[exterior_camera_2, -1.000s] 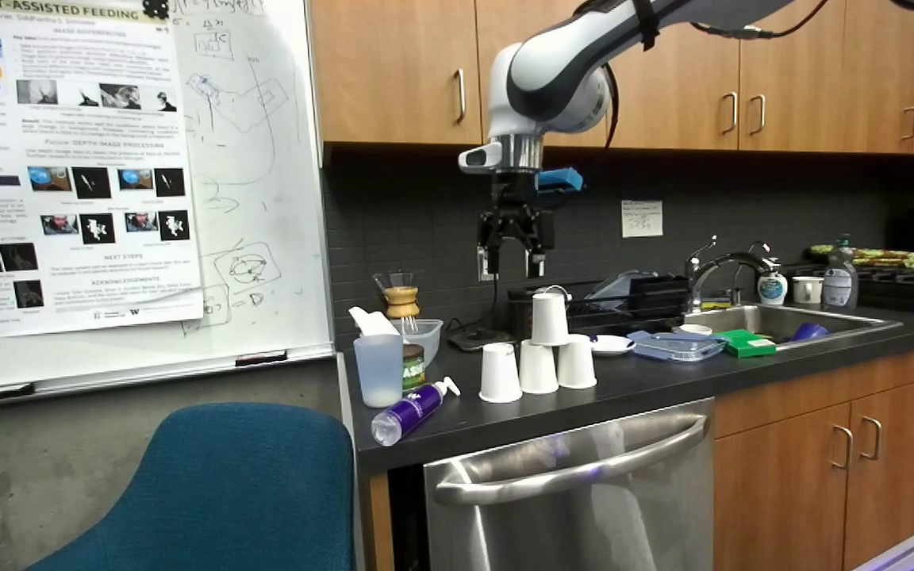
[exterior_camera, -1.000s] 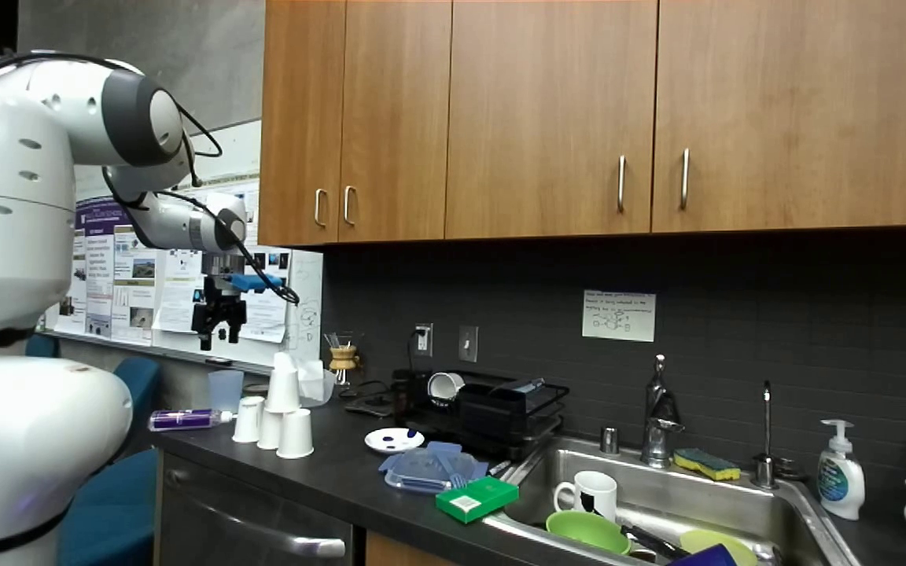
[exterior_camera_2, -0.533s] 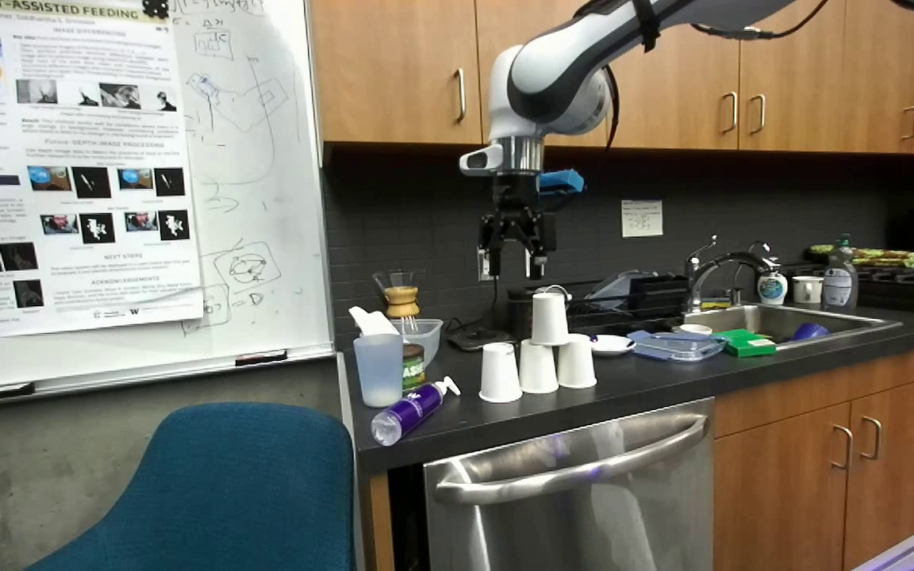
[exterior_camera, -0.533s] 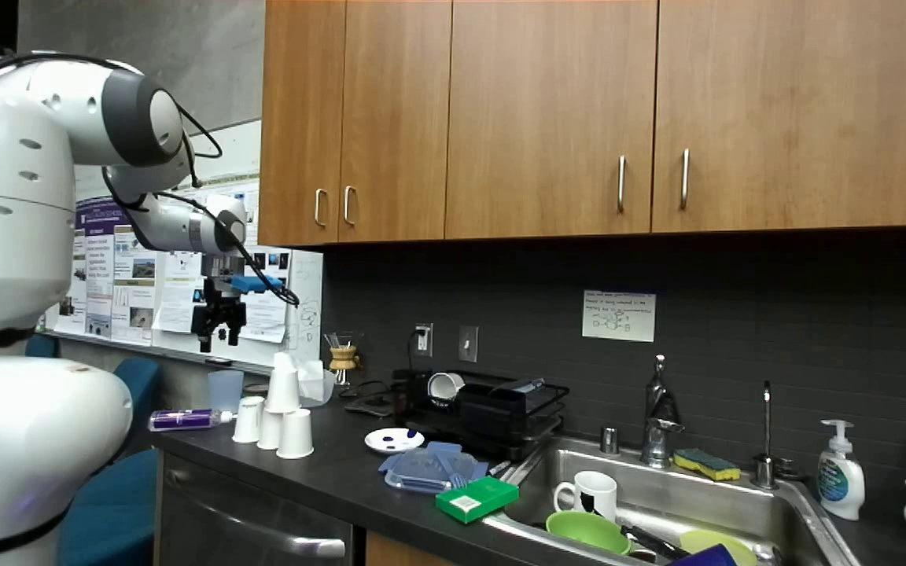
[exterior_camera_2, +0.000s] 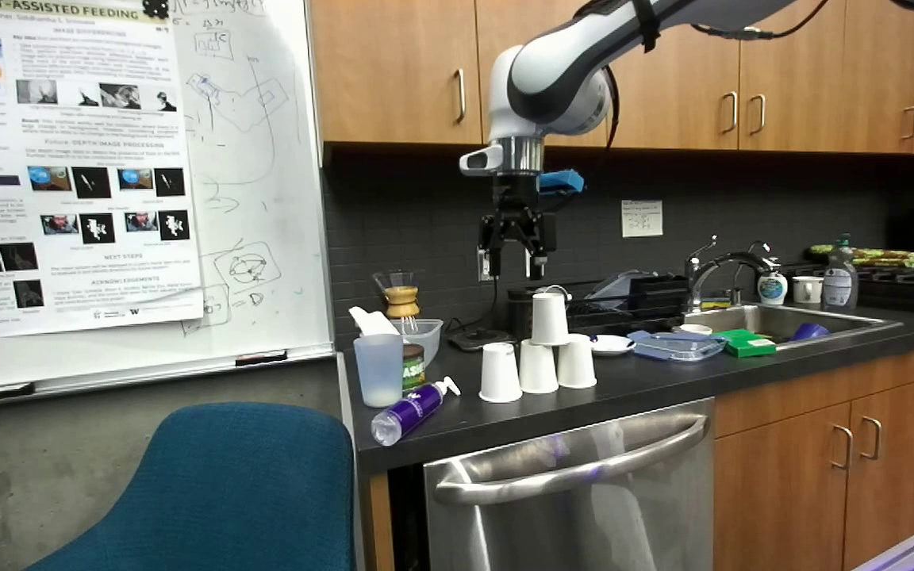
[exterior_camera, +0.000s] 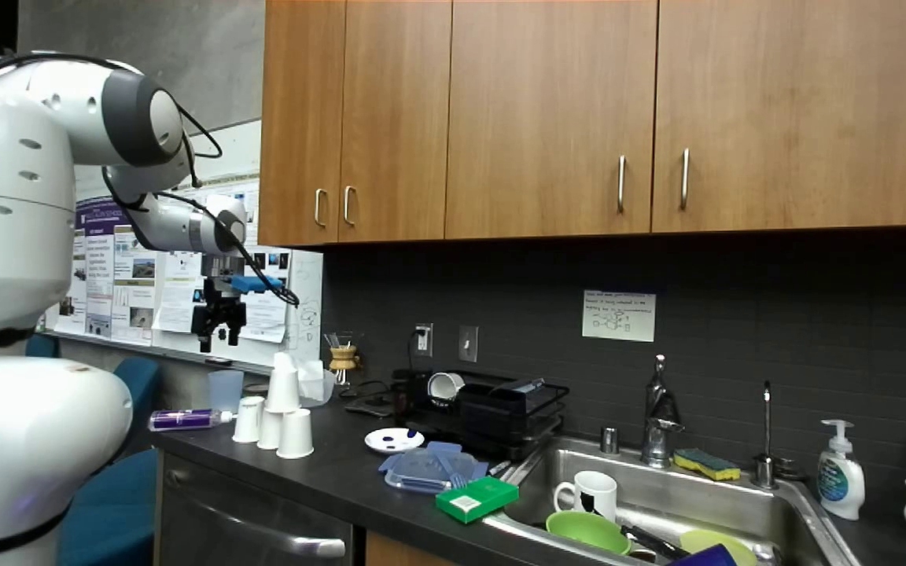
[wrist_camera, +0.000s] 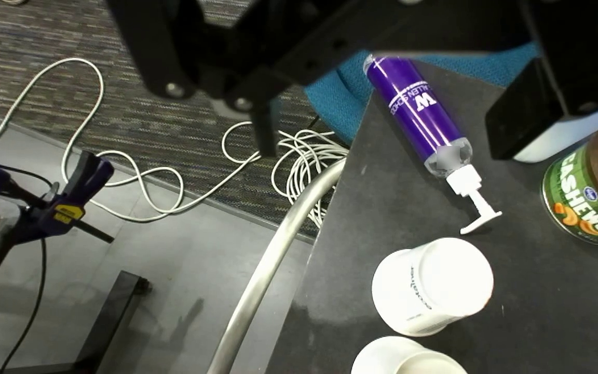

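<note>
1. On the matte dark countertop [exterior_camera_2: 465, 420], four tapered white paper cups [exterior_camera_2: 538, 369] stand mouth down, long axes upright, bases pointing to twelve o'clock; three stand on the counter, and the topmost cup [exterior_camera_2: 550, 319] rests across two of them.
2. Beside them, a purple cylindrical plastic bottle [wrist_camera: 414, 106] with clear ends lies on its side, its long axis flat along the counter. Its white plastic pump head [exterior_camera_2: 447, 386] points to two o'clock in an exterior view, and to five o'clock in the wrist view.
3. The black two-fingered gripper [exterior_camera_2: 512, 255] hangs fingers down, spread wide, holding nothing and apart from the cups.
4. From its fingertips, the topmost cup lies below, between four and five o'clock in both exterior views; the bottle lies at seven o'clock in both.
5. Lettering on a cup in the wrist view reads "ecotainer"; the bottle shows a white "W" and "ALLEN SCHOO", the rest turned away.
6. At the bottle's four o'clock in the wrist view, a round green-labelled can [wrist_camera: 584, 200] reads "CASHEWS"; its small blue brand oval is illegible.
7. Toward the gripper's nine o'clock, a large white paper poster [exterior_camera_2: 68, 159] is headed "ROBOT-ASSISTED FEEDING".
</note>
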You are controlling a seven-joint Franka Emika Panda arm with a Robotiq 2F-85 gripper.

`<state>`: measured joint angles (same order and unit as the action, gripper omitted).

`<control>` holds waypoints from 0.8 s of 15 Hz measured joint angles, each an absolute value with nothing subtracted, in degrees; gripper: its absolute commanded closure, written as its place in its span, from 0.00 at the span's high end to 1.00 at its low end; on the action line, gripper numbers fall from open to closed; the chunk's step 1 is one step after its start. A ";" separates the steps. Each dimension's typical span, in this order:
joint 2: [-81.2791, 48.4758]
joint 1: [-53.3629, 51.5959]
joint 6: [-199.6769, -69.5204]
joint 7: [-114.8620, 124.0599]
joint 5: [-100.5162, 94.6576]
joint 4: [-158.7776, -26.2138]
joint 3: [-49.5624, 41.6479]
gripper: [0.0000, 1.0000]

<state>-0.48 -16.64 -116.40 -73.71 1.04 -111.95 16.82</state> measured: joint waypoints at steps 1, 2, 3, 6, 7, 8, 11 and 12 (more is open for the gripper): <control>-0.50 -16.64 -116.40 -73.68 1.07 -111.95 16.82 1.00; -0.52 -16.63 -116.42 -73.64 1.10 -112.01 16.82 1.00; -0.53 -16.63 -116.43 -73.62 1.13 -112.15 16.81 1.00; -0.58 -16.64 -116.43 -73.56 1.14 -112.23 16.82 1.00; -0.58 -16.64 -116.43 -73.51 1.14 -112.07 16.83 1.00; -0.58 -16.66 -116.42 -73.45 1.13 -111.83 16.87 1.00; -0.65 -16.72 -116.02 -73.35 1.07 -110.48 17.08 1.00; -0.70 -16.77 -115.61 -73.31 1.04 -109.73 17.16 1.00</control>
<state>-0.70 -16.77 -115.61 -73.31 1.04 -109.73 17.16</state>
